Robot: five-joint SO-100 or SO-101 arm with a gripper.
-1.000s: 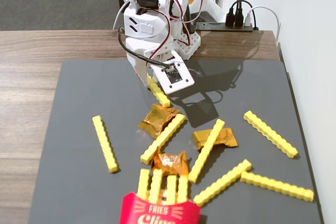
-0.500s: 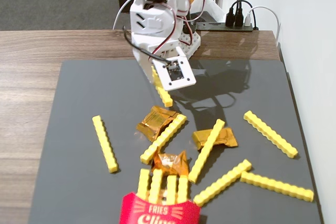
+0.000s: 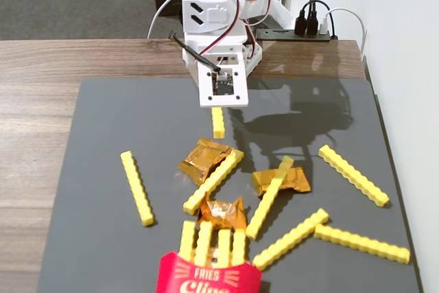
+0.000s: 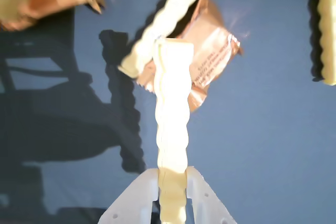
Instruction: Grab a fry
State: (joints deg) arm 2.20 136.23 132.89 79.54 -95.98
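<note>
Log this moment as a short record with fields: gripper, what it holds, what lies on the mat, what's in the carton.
gripper: gripper shut on a fry
held fry: fry hangs lengthwise from the fingers, lifted off the grey mat
loose on mat: six more fries, three foil wrappers
carton: red carton at the near edge, four fries standing in it
background: power strip behind the table

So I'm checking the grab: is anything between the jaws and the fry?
Nothing visible. In the wrist view the fry sits clamped directly between the white fingers of the gripper, with no wrapper or other fry in the gap. In the fixed view it hangs off the grey mat, above the foil wrapper.
</note>
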